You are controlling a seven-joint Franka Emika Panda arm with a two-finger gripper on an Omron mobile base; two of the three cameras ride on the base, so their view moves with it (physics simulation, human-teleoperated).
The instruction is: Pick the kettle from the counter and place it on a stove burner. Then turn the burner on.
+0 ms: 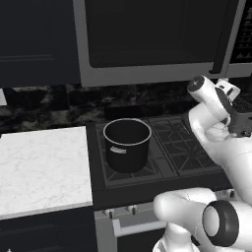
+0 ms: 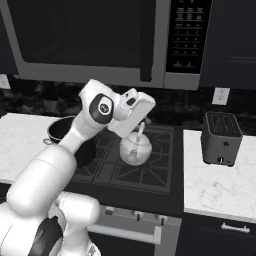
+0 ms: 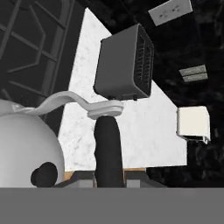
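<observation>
Seen in front of the right-hand black cast-iron grate of the gas cooktop (image 2: 147,167), the small squat silver-grey kettle (image 2: 135,148) is held up in the air by the gripper, its pale body catching the light. In the right base view the white arm's two-finger gripper (image 2: 140,129) comes down onto the kettle's top from the upper left, the hand tilted over it. From the hand view the kettle's rounded body (image 3: 26,144) swells at the lower left with its black lid knob (image 3: 43,173) just beside the bottom edge, while the dark grip of its arched handle (image 3: 108,151) rises up the middle, running straight into the gripper, which appears closed around it, though the fingertips themselves are hidden. On the left-hand grate stands a large black cylindrical pot (image 1: 127,144), well apart from the kettle. To the right of the cooktop a dark grey box-shaped toaster (image 2: 220,138) sits on a narrower white marble countertop strip (image 2: 220,187). Left of the cooktop lies the broad white grey-veined marble counter (image 1: 42,167).
</observation>
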